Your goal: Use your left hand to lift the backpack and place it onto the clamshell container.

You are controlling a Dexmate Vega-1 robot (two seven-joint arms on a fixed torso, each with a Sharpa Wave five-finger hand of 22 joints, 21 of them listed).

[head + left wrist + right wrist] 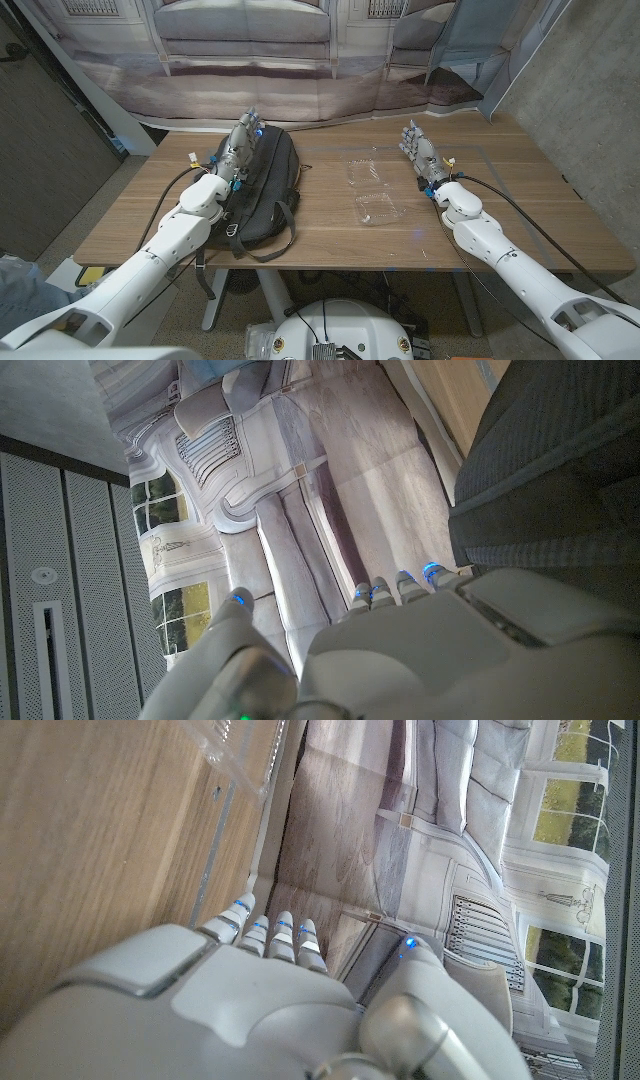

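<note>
Where the left arm reaches forward over the surface, the left robot hand sits on top of the black backpack, near its far end, fingers extended toward the backdrop. It has not closed on any part of the bag: in the left wrist view the fingers point side by side past the edge of the backpack with the thumb set apart.

The backpack lies lengthwise on the left part of the surface, its straps trailing toward the near edge, the left forearm covering part of its left side.

Well apart to its right lies the clear clamshell container, opened flat in two halves; its transparent plastic is hard to trace against the wood.

Just right of the container, the right robot hand hovers above the surface with fingers straight and together, holding nothing. In the right wrist view the fingers lie close side by side, the thumb apart, and a corner of the clamshell container is cut off at the frame's edge.
</note>
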